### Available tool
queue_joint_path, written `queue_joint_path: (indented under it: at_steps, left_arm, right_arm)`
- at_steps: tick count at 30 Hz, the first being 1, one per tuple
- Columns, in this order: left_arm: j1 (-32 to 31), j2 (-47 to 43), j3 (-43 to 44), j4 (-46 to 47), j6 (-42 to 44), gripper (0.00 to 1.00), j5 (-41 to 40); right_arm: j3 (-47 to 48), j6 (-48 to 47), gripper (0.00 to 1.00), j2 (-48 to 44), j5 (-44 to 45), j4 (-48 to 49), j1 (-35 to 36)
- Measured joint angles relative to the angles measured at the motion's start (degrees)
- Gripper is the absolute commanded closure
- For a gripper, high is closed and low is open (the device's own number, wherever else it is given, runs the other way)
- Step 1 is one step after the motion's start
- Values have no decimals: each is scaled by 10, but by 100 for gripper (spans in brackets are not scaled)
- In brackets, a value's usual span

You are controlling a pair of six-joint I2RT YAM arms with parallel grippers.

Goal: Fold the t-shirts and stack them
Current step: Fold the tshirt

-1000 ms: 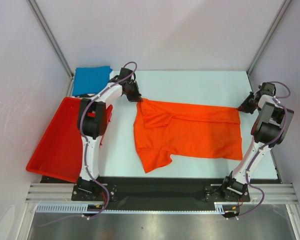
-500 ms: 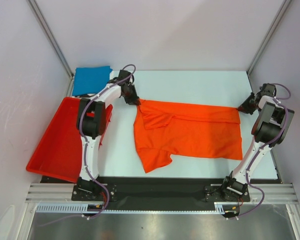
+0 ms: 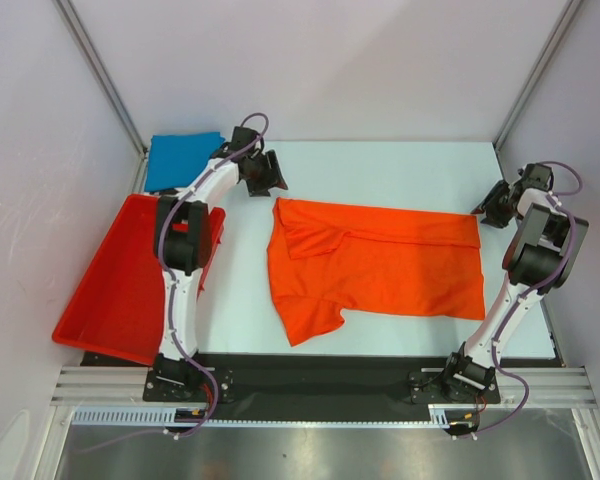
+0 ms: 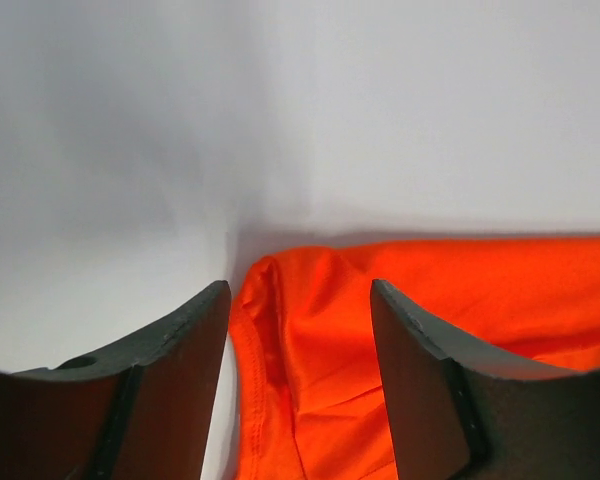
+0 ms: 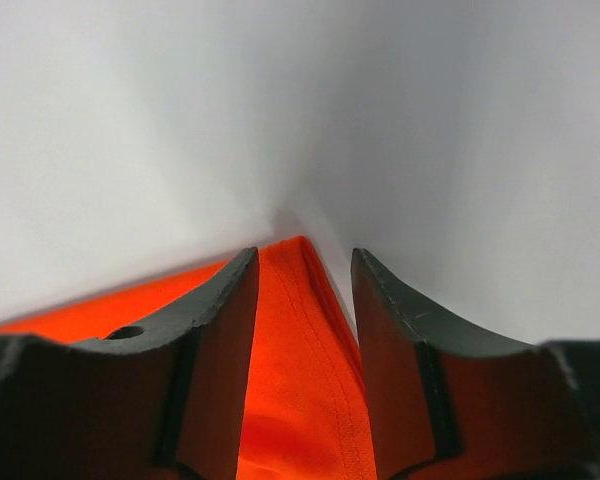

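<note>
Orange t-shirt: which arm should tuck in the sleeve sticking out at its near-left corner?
Probably left: the left gripper, open, hangs beside the orange t-shirt's left end, the sleeve's side; the right gripper is at the opposite end.

The cell is taken in by the top external camera from above and behind, tilted down and forward, with the left arm's base (image 3: 185, 382) at 7 o'clock and the right arm's base (image 3: 460, 380) at 5 o'clock. The left wrist camera is carried close behind its own fingers (image 4: 170, 370) and aimed steeply down at the table (image 3: 400, 165) and the orange t-shirt (image 4: 460, 300), seen from 3 to 6 o'clock. The right wrist camera is set likewise, seemingly nearer the cloth. That garment is shared by all three views: its 10 o'clock corner by the left wrist, its 2 o'clock corner by the right.
</note>
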Motion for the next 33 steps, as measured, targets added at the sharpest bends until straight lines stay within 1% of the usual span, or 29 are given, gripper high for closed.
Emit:
queue_joint_path:
  at_steps: [7, 8, 10, 12, 13, 14, 15, 16, 17, 18, 19, 20, 26, 33]
  left_arm:
    - [0, 29, 3, 10, 1, 40, 40]
    - [0, 31, 2, 10, 1, 42, 43]
    - [0, 34, 2, 8, 2, 44, 48]
    - [0, 34, 2, 7, 1, 50, 51]
    - [0, 34, 2, 7, 2, 59, 54]
    - [0, 34, 1, 6, 2, 65, 56]
    - [0, 34, 1, 6, 4, 72, 57]
    - [0, 34, 0, 6, 3, 79, 58]
    - [0, 34, -1, 7, 3, 93, 59]
    - [1, 34, -1, 7, 1, 100, 59]
    - [2, 34, -2, 9, 0, 100, 59]
    - [2, 34, -2, 10, 1, 100, 59]
    - [11, 39, 1, 38, -7, 100, 43]
    - [24, 80, 52, 47, -17, 100, 33]
  right_arm:
    - [8, -6, 55, 6, -9, -5, 15]
    - [9, -6, 55, 7, -10, -4, 17]
    - [11, -6, 56, 9, -11, -5, 19]
    - [12, -6, 58, 10, -12, -4, 21]
    - [12, -6, 63, 11, -12, -4, 21]
    - [12, -6, 67, 11, -11, -4, 21]
    - [12, -5, 74, 12, -11, -4, 21]
    - [12, -4, 79, 14, -12, -3, 21]
    - [12, 0, 83, 15, -11, -3, 21]
    - [12, 4, 86, 17, -12, -2, 21]
    - [12, 10, 97, 18, -12, 0, 20]
    - [12, 14, 100, 19, -11, 0, 20]
    - [11, 47, 100, 20, 13, 26, 22]
    - [22, 65, 100, 31, 33, 49, 33]
